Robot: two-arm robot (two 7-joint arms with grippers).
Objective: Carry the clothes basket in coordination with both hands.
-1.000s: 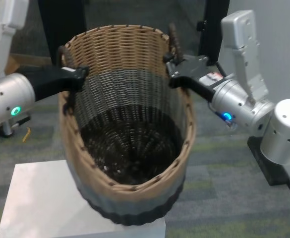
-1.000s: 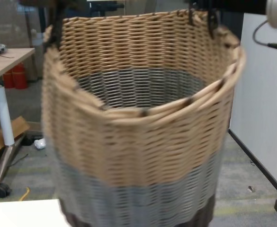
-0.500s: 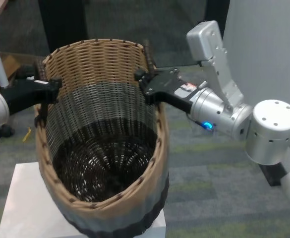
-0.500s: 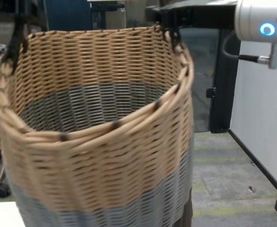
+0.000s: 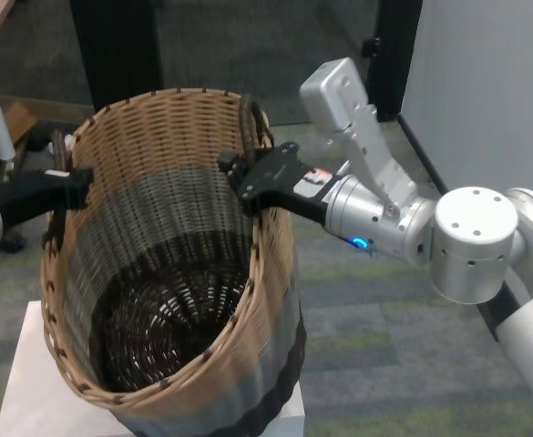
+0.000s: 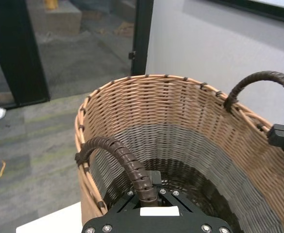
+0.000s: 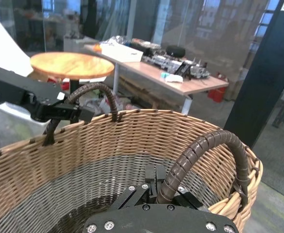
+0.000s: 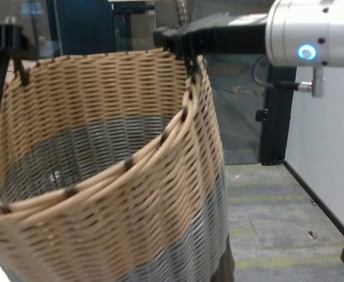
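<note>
The clothes basket (image 5: pixel 170 273) hangs between the two arms, tilted so its open mouth faces the head camera, with its dark base just over the near corner of the white counter (image 5: pixel 15 391); whether the base touches the counter cannot be told. The left gripper (image 5: pixel 66 182) is at the basket's left rim, its black jaws closed around the left loop handle (image 6: pixel 125 162), which the left wrist view shows arching up from the rim and running down into the clamp. The right gripper (image 5: pixel 248 177) is at the opposite rim, on the basket's right side, and is likewise clamped shut on the right loop handle (image 7: pixel 205 153); in the right wrist view the dark wrapped handle curves from the rim straight into the closed jaws. Seen from the chest, the basket fills the lower left, its tan band uppermost, grey band below and a sliver of dark base at the bottom, with the right arm's silver wrist (image 8: pixel 313 35) and its glowing blue ring just beyond the basket's right rim. Behind the basket lies grey carpet (image 5: pixel 403 319) and, to its right, a pale wall panel (image 5: pixel 494 82).
</note>
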